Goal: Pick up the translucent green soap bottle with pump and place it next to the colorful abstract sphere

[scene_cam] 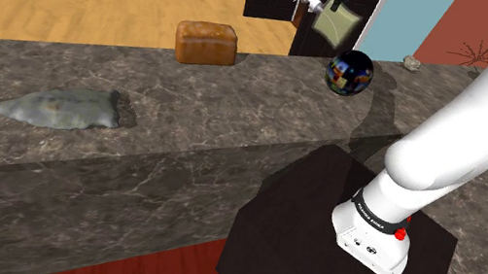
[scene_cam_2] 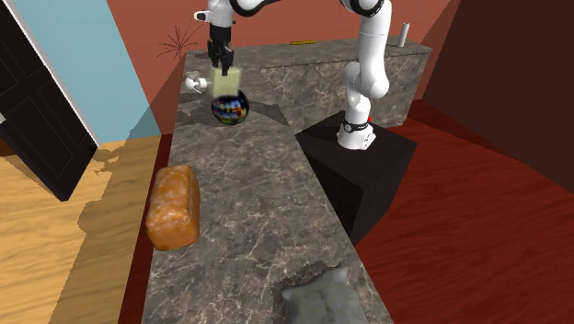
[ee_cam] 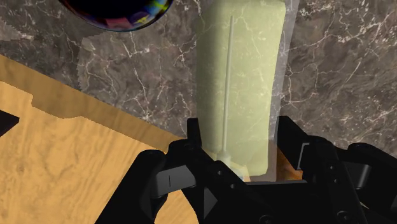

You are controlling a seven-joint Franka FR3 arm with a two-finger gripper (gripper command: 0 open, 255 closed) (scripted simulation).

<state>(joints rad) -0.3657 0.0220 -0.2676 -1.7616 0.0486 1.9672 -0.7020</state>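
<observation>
The gripper [scene_cam_2: 219, 59] is clamped on the bottle [scene_cam_2: 226, 81], pale green and see-through. The bottle hangs off the counter [scene_cam: 188, 104], just above and beside the sphere [scene_cam: 349, 72]; in the wrist view the two stand apart. Nothing lies between them.

A pinkish pebble [scene_cam: 411, 62] sits near the sphere, toward the wall. A brown loaf [scene_cam: 206, 43] lies well away from the sphere along the counter, by the same edge. A grey lump [scene_cam: 64, 108] lies farther off again. The bare stretch between loaf and sphere is open.

The sphere rests close to the counter's edge, and beyond that edge is a drop to a wood floor [scene_cam: 104, 4]. The stand [scene_cam: 312, 200] fills a notch in the counter on the sphere's other side.

The counter is dark veined marble. The walls are terracotta and blue, and a dark door stands past the sphere.
</observation>
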